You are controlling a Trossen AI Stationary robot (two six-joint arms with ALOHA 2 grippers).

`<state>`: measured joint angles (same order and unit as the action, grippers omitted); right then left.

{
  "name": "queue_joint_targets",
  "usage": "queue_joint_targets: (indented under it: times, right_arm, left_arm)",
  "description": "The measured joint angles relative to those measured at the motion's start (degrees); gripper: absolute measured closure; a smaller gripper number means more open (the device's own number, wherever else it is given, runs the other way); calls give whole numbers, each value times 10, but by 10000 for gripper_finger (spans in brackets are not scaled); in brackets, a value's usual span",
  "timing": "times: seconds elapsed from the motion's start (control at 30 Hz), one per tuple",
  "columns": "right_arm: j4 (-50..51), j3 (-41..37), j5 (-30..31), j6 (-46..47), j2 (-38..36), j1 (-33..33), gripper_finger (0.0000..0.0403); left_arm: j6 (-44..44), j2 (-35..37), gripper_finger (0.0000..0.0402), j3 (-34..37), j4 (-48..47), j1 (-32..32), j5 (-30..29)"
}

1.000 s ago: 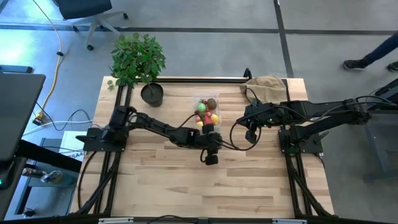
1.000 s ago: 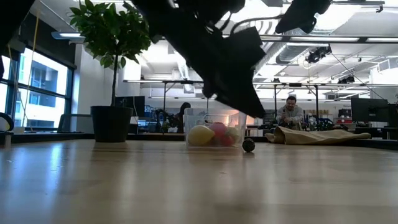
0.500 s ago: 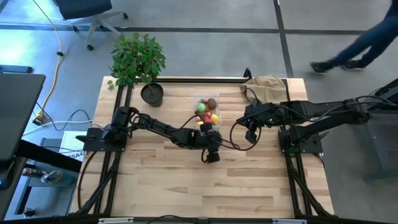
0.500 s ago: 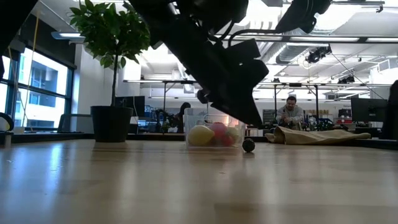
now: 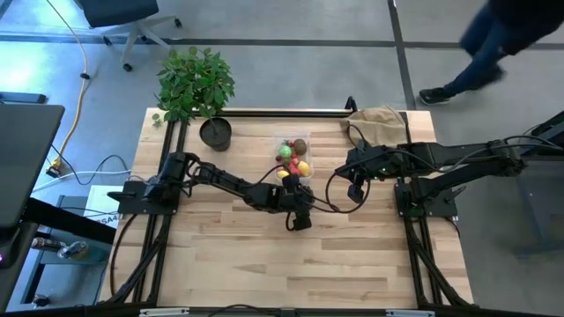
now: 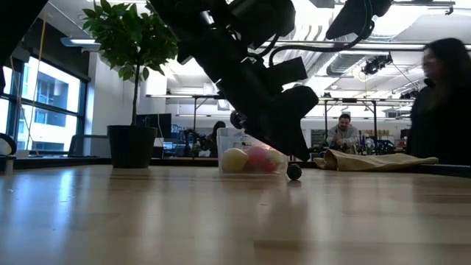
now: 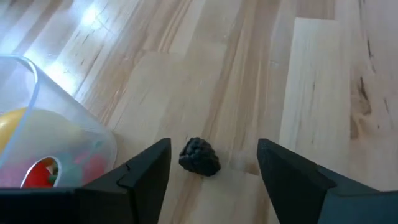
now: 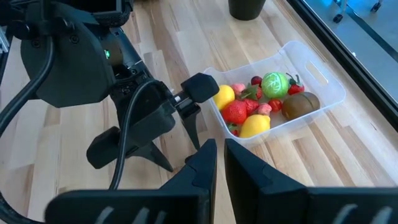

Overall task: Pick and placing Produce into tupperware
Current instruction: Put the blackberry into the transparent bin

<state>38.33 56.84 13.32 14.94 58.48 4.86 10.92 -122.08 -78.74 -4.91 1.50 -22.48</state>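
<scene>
A dark berry (image 7: 199, 156) lies on the table (image 5: 352, 255) just beside the tupperware (image 8: 323, 87), which holds the other produce (image 8: 261, 102). The left gripper (image 7: 211, 163) straddles the berry, fingers spread apart and not touching it. The right gripper (image 8: 219, 163) hovers off to the side, fingers together.

Grey concrete floor (image 5: 291, 22), office chair (image 5: 123, 18), tall windows (image 6: 44, 103), bright ceiling lights (image 6: 412, 18).

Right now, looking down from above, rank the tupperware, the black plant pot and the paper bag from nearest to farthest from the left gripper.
From the left gripper:
1. Tupperware, just beyond it, mid-table.
2. Paper bag, far right corner.
3. Black plant pot, far left; nearly level with the bag, hard to separate.
</scene>
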Motion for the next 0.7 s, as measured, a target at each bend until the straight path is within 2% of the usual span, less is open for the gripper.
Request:
queue_joint_targets:
  times: [0.33,0.7]
  right_arm:
    - [0,0,0,0,0,0,379]
    - [0,0,0,0,0,0,379]
  left_arm:
    - [0,0,167,0,2,-5,8]
    - [0,0,167,0,9,-17,45]
